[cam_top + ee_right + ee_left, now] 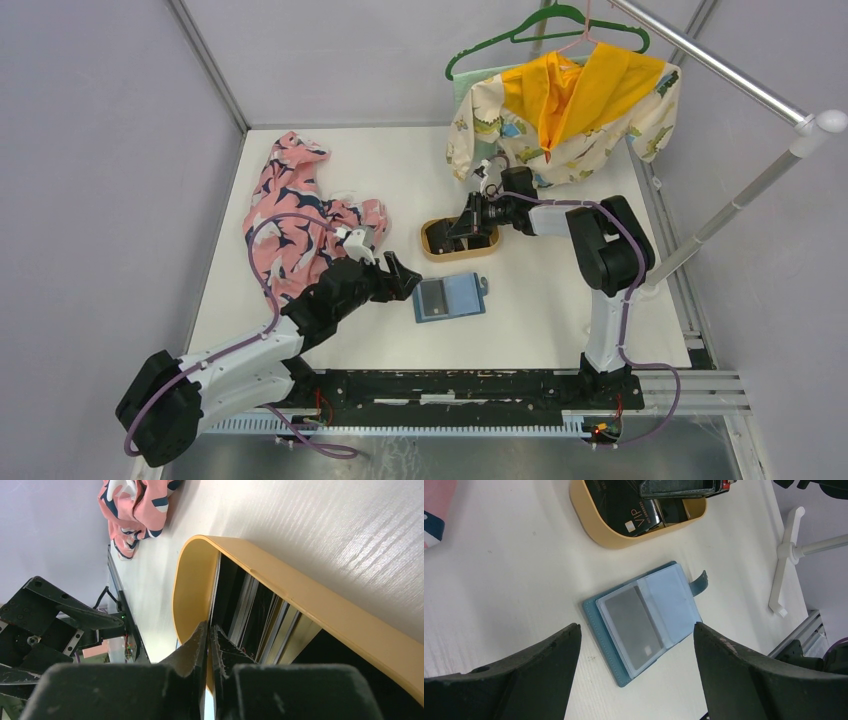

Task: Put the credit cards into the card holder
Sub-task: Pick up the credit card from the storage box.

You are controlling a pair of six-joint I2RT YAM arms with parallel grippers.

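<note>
Card holder position: the card holder lies on the white table, nearer the arm bases than the tan tray, apart from it.
Card holder axis: it is opened flat with the pockets facing up. In the top view its long axis runs left to right, slightly tilted, and the small tab sticks out at the right end.
Card holder contents: a grey card sits in the clear pocket on the half away from the tab.
Credit cards: the credit cards are in the tray, leaning together, their long edges running across the tray's width. One black card reads "VIP".
Left arm: it reaches low and forward from its base. The left gripper is just to the left of the card holder and points at it.
Left jaws: they stand wide apart and hold nothing.
Right arm: it is folded at the elbow and reaches back to the left. The right gripper is dipped into the tray at the cards' edges.
Right jaws: they are drawn close, with only a thin slit between the tips. Whether a card is caught in the slit cannot be told.
Hidden: from the right wrist the cards appear only as dark and pale stripes, so they cannot be counted. From above, the gripper covers most of the tray's inside.
Surroundings: a pink patterned garment lies at the left of the table. A shirt on a green hanger hangs at the far right.
</note>
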